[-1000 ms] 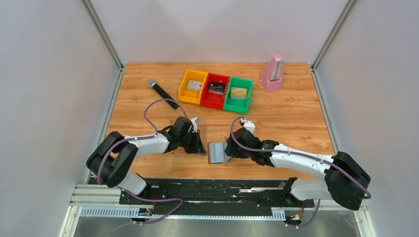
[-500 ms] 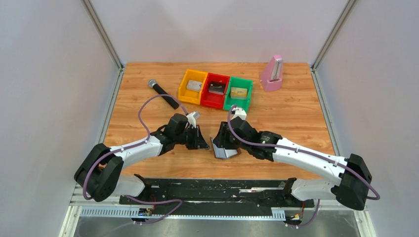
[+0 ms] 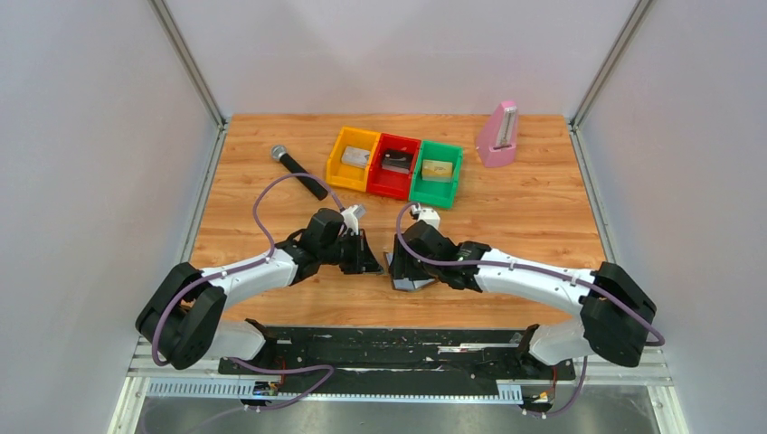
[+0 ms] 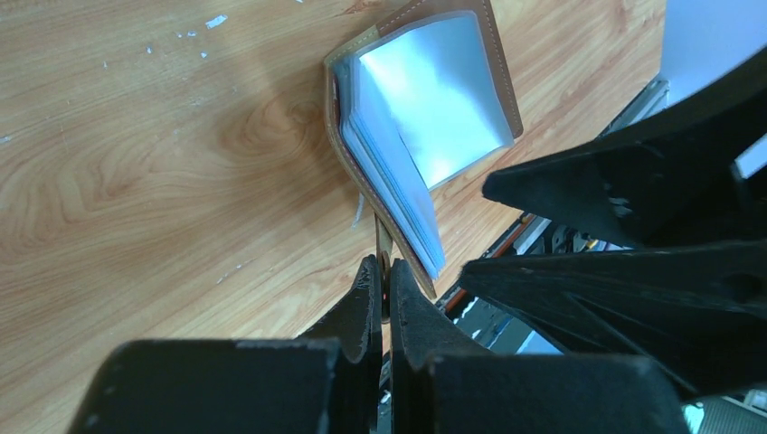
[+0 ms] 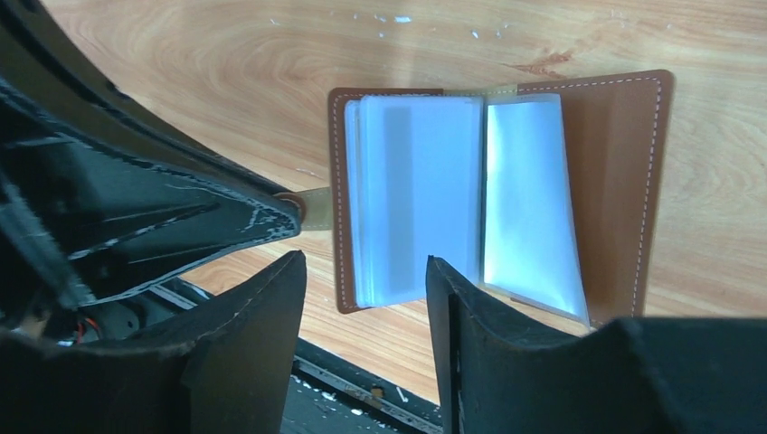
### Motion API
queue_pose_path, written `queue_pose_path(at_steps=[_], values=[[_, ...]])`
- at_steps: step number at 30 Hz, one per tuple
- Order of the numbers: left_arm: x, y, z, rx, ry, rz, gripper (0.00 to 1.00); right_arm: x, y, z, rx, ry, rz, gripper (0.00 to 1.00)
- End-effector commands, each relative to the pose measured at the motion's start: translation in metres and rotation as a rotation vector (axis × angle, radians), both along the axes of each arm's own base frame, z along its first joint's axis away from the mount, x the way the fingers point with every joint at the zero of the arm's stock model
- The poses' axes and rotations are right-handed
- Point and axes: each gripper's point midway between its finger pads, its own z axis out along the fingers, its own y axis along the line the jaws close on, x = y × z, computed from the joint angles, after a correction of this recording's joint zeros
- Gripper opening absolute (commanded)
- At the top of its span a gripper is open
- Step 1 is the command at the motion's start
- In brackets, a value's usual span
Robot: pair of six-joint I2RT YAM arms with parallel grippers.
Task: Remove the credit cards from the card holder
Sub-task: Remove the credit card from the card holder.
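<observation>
Left gripper [image 4: 382,276] clamped; right gripper [image 5: 364,264] jaws apart.

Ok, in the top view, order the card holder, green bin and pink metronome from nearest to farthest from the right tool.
1. card holder, directly at the right tool, near-centre of the table.
2. green bin, farther back, slightly right.
3. pink metronome, far right corner.

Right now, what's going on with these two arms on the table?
The left tool is shut on the small strap at the edge of the card holder, which is held open above the table. The right tool hangs open over its clear sleeves, gripping nothing. No card is being pulled out yet. At the back, three coloured bins each hold something flat.
</observation>
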Motion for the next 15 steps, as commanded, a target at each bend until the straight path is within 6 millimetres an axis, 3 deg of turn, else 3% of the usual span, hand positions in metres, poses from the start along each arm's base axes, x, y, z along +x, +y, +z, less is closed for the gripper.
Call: queue_pose_path(at_steps=[1,8,11,15], values=[[0.0,0.0,-0.001,0.001,-0.028,-0.013,0.0,0.003,0.013,-0.009,0.035,-0.006,0.072,0.54],[-0.004,0.007,-0.019,0.043,-0.009,-0.01,0.0,0.007,0.013,-0.028,0.004,0.006,0.074,0.51],[-0.005,0.008,-0.022,0.049,-0.008,-0.01,0.0,0.011,0.01,-0.035,-0.01,0.006,0.059,0.47],[-0.005,0.009,-0.024,0.053,-0.008,-0.01,0.0,0.012,0.007,-0.043,-0.025,0.017,0.058,0.48]])
